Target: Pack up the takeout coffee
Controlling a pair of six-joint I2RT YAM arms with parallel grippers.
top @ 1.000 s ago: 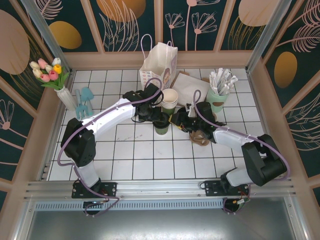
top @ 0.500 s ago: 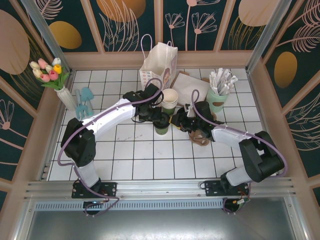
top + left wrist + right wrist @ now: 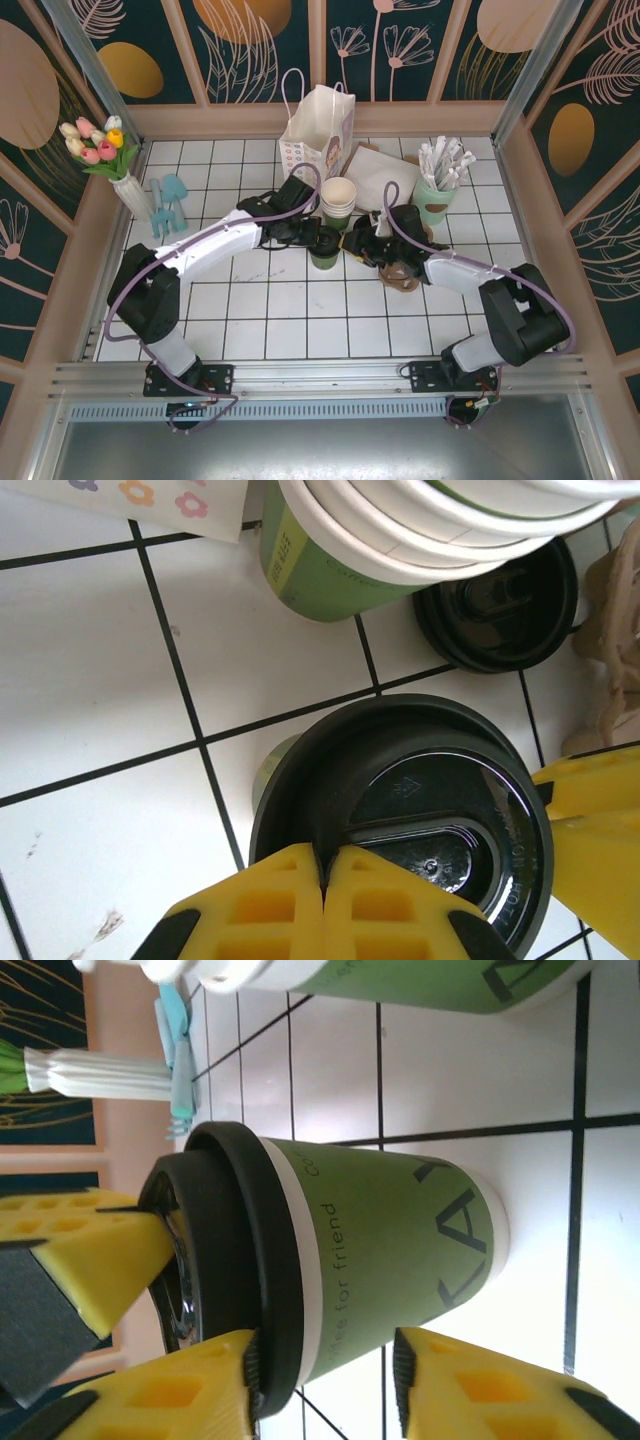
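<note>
White-tiled table [image 3: 250, 320] is sitting inside a booth of dark panels painted with leaves and flowers. Takeout coffee [image 3: 323, 256] is standing upright near the table's middle, just in front of a stack of cups [image 3: 339, 196], and is wearing its black lid [image 3: 400, 790]. Left gripper [image 3: 323, 865] is reaching in from the left. Its yellow fingers are pressing together with no gap, tips resting on the lid's near edge. Right gripper [image 3: 325, 1352] is sitting against the coffee from the right with jaws spread. One finger [image 3: 190, 1390] is touching the lid's rim. The other [image 3: 480, 1390] is hanging level with the cup's base; contact there is not clear. Green cup wall is showing between them, printed lettering facing the right wrist camera. Loose lid [image 3: 500, 605] is lying flat on the tiles beside the stack. Paper bag [image 3: 318, 130] is standing open at the back. Mint cup of white sticks [image 3: 437, 195] is standing back right, well apart from the coffee. Vase of tulips [image 3: 120, 175] is standing at the far left.
</note>
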